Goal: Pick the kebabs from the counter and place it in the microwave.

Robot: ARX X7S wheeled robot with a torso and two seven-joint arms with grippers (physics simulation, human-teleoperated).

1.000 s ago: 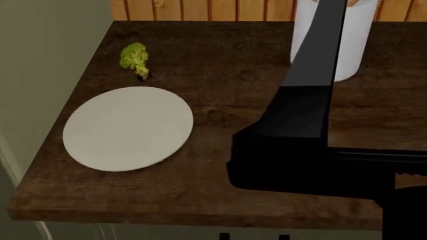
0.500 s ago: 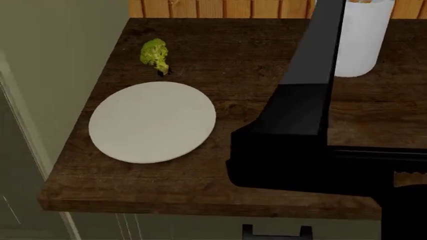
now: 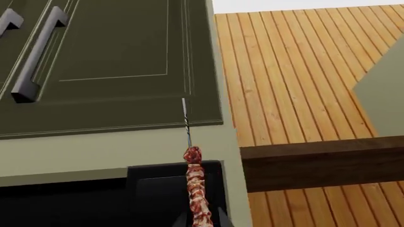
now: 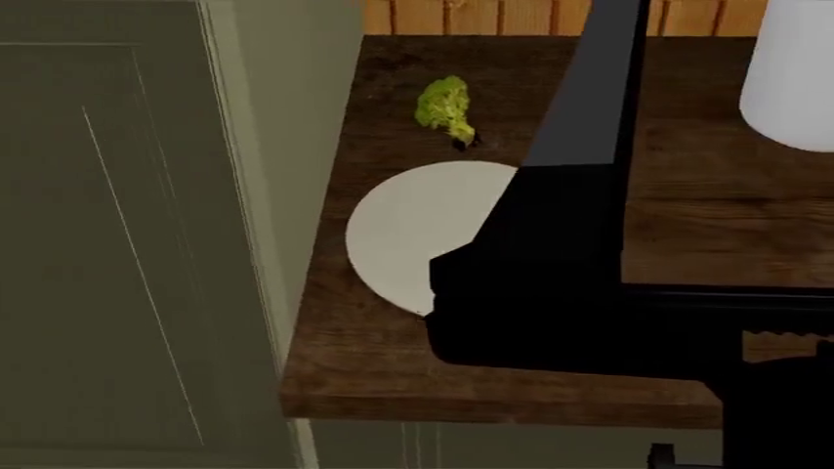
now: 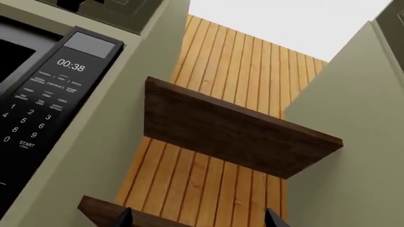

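Observation:
In the left wrist view my left gripper (image 3: 199,222) is shut on the kebabs (image 3: 196,189), a thin skewer with red-pink chunks. Its bare tip points up toward olive cabinet doors (image 3: 113,61). In the right wrist view my right gripper (image 5: 197,220) is open and empty, its two fingertips (image 5: 123,218) wide apart. The microwave's black control panel (image 5: 44,109) reading 00:38 is beside it. The head view shows the dark wood counter (image 4: 391,376), and a black arm (image 4: 587,195) rises across it and out of view. Neither gripper shows there.
A white plate (image 4: 417,230) and a green broccoli floret (image 4: 444,106) lie on the counter, with a white cylinder (image 4: 792,78) at the back right. A tall olive cabinet door (image 4: 117,234) fills the head view's left. Wooden shelves (image 5: 233,132) hang on the plank wall.
The head view has swung left: counter, plate and broccoli slid right in the picture, and the cabinet door now fills the left side. The arm partly covers the plate.

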